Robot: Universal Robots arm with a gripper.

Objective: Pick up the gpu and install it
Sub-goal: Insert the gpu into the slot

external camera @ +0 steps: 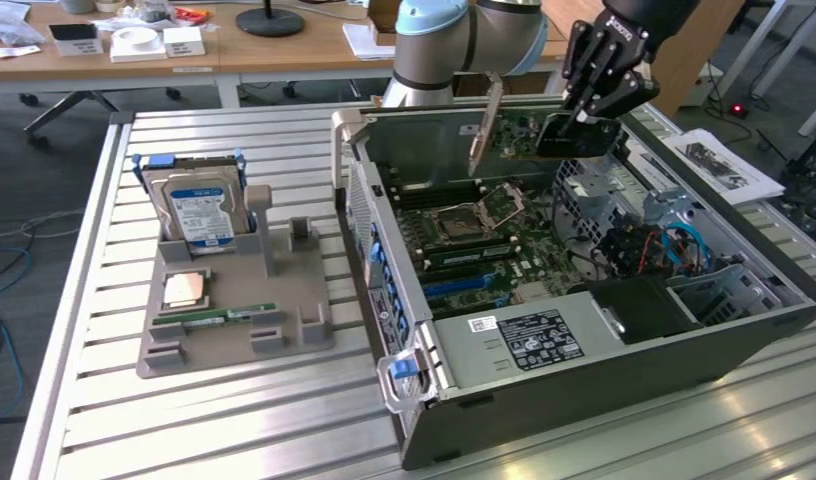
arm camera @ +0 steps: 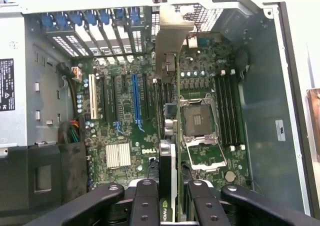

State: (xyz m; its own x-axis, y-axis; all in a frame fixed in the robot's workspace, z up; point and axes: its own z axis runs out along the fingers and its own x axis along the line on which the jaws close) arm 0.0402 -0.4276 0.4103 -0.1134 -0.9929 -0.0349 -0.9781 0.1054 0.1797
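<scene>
Surface: slatted aluminium table. Room behind: wooden desks with small boxes and a tape roll, grey floor, loose cables at the exterior view's left.

On the table, toward the exterior view's left: grey moulded parts fixture holding an upright blue-labelled silver hard drive and a narrow green memory stick lying flat.

Just beside it, toward the exterior view's right: dark grey tower PC case on its side, panel off, green motherboard exposed.

Black multi-finger gripper is clamped narrow on the thin flat dark-green circuit-card gpu, with fingers on both faces.

The gpu is in the air over the open case, stood on edge and clear of the board. Its silvery metal end bracket is at the end away from the gripper.

In the wrist view the card is edge-on. Its line falls between the long blue expansion slot and the open CPU socket.
</scene>
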